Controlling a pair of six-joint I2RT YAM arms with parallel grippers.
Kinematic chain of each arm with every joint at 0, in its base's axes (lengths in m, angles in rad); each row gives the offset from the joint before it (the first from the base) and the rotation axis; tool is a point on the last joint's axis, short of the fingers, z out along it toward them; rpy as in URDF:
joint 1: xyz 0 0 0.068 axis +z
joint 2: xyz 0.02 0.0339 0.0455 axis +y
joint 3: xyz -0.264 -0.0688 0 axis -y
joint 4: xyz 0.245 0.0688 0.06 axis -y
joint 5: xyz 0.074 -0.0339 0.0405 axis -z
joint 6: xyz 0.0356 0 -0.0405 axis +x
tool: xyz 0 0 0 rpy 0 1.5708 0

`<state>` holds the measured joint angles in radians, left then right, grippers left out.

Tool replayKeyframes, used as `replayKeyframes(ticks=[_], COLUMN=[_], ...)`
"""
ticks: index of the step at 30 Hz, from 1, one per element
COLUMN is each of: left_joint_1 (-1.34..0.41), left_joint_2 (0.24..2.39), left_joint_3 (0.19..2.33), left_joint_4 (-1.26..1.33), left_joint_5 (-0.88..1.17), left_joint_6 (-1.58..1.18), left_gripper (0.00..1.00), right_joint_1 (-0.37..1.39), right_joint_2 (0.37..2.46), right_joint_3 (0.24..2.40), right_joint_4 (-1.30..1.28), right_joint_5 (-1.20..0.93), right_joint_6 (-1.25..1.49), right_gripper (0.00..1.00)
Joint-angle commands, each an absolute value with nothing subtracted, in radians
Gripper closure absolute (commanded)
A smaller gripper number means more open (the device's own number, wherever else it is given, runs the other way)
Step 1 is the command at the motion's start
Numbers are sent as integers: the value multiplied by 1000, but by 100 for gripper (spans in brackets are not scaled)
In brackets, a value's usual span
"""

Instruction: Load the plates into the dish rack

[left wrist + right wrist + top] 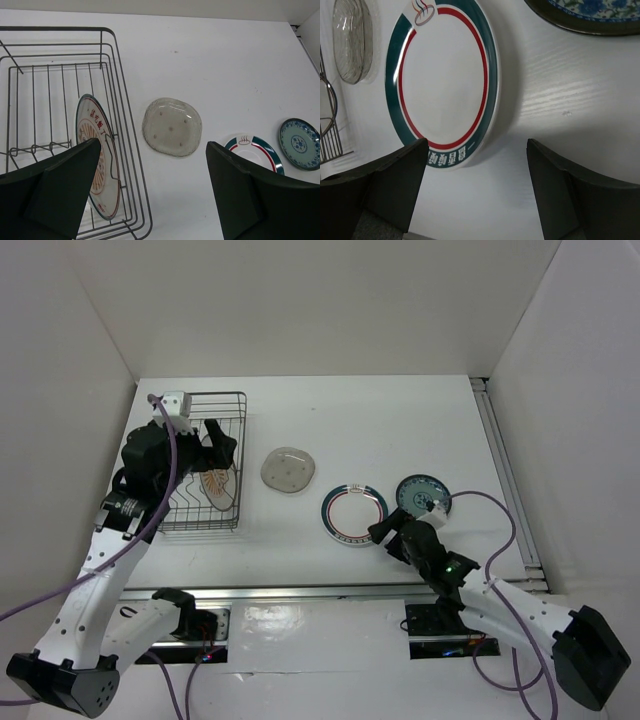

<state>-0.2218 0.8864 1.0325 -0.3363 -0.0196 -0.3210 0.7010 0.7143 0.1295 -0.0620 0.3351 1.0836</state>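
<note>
My left jaws are hanging wide and empty over the dish rack point(200, 527) at the left of the surface point(400, 430), where the cream plate point(218, 488) is standing tilted on edge. Rightward, the grey plate point(289, 470), ringed plate point(353, 514) and teal plate point(420, 494) are lying flat. My right jaws are gaping wide at the ringed plate's near rim, gripping nothing.
</note>
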Motion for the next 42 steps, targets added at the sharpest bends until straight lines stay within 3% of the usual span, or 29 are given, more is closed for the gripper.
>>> replayKeyframes(ticks=[1,10,15,22,27,32,42], left_joint_1=[-222,-222,-222,-222,-222,-222,-222], left_joint_2=[870,870,881,881,899,919,992], left_joint_3=[1042,1042,1042,1042,1042,1042,1032], left_joint_4=[-291,-291,-291,-291,-291,-291,-258], left_joint_5=[20,40,49,58,58,87,316], left_joint_6=[-328,-328,-328,-328,-328,-328,-337], left_gripper=[0,0,0,0,0,0,0], right_joint_1=[709,699,699,681,681,672,672], right_joint_2=[806,940,962,1032,1084,1117,980], right_joint_3=[114,54,54,32,32,47,156], right_joint_4=[70,215,235,330,351,335,391], right_joint_5=[387,430,440,440,451,465,433], right_joint_6=[1094,1140,1175,1195,1218,1238,1068], right_gripper=[14,28,47,51,70,100,100])
